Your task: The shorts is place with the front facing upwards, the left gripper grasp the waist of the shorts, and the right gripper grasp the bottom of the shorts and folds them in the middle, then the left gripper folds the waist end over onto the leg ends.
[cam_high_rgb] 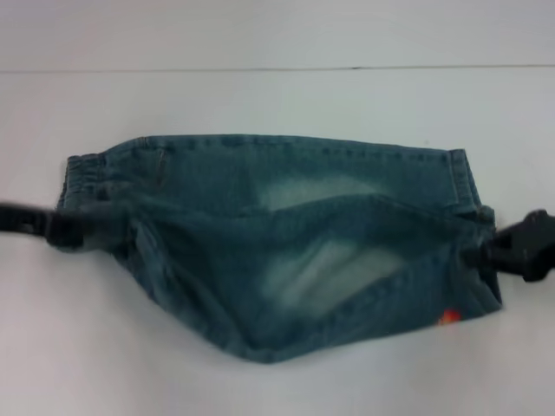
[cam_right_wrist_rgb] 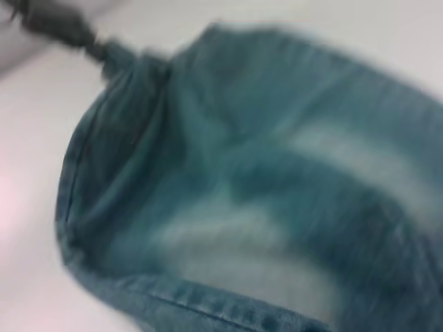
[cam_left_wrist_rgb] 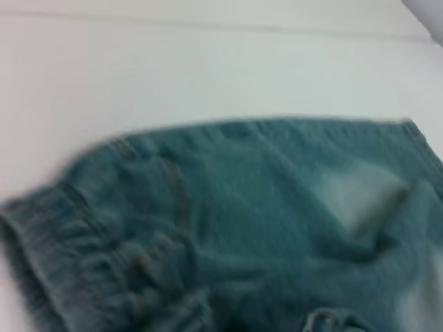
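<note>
Head view: we see the shorts (cam_high_rgb: 277,251) on the white table (cam_high_rgb: 277,95), the left gripper (cam_high_rgb: 74,227) apparently clenched on the waist (cam_high_rgb: 82,169), the right gripper (cam_high_rgb: 512,247) clamped on the leg hem (cam_high_rgb: 473,186). Wrist views: blurred denim and white table. Uneven pulling could skew the fold.

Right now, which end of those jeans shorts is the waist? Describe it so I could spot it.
Start from the white table and find the blue-green shorts stretched across it between two black grippers. Follow them to the robot's left, where the left gripper meets the cloth. The waist of the shorts is the puckered, gathered band there; the opposite end has flat stitched hems.
</note>
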### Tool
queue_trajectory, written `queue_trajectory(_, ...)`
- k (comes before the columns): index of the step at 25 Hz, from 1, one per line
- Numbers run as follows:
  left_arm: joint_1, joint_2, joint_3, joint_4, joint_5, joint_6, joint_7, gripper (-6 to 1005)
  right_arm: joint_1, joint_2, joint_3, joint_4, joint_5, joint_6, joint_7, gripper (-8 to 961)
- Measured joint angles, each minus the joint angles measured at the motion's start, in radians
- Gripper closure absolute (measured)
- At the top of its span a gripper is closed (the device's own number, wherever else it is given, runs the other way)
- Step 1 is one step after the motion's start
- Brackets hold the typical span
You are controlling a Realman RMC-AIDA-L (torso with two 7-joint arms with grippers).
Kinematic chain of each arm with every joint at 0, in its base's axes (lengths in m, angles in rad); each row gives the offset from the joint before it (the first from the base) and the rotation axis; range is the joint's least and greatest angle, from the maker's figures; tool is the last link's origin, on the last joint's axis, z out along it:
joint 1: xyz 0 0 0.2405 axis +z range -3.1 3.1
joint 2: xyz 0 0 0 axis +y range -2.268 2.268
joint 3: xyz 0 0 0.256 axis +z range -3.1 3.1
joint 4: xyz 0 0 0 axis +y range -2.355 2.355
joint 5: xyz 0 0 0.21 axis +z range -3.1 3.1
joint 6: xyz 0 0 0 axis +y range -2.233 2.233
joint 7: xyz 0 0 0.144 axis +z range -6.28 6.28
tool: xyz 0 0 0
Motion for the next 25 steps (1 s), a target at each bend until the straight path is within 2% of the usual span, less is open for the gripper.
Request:
queue_trajectory(1, 0.0, 0.0, 0.0, 0.0, 0.0, 0.0, 0.0, 979, -0.009, -0.002, 0.009, 0.021, 0.035, 0.025, -0.021, 886)
queue_trajectory(2, -0.009, 0.018, -0.017, -0.016, -0.019, -0.035, -0.032, 979, -0.019, -0.003, 0.019, 0.043, 0.068, 0.048, -0.04, 884)
queue_trajectory(6, -0.019, 0.039, -0.026, -0.042, -0.044, -0.061, -0.06, 979, -0.046, -0.005, 0.055, 0.102, 0.168, 0.114, -0.116, 877)
queue_trajectory(12, -0.029, 0.044, -0.028, -0.045, -0.048, -0.106, -0.096, 979, -0.078, -0.003, 0.086, 0.118, 0.301, 0.118, -0.183, 866)
queue_trajectory(17, -0.031, 0.04, -0.029, -0.048, -0.069, -0.155, -0.107, 979, -0.095, 0.001, 0.106, 0.135, 0.413, 0.175, -0.236, 856)
queue_trajectory(21, -0.022, 0.038, -0.029, -0.049, -0.103, -0.194, -0.119, 979, -0.083, 0.006, 0.112, 0.156, 0.437, 0.214, -0.256, 849)
queue_trajectory(25, -0.019, 0.037, -0.029, -0.056, -0.114, -0.245, -0.13, 979, -0.059, 0.02, 0.104, 0.164, 0.443, 0.294, -0.258, 842)
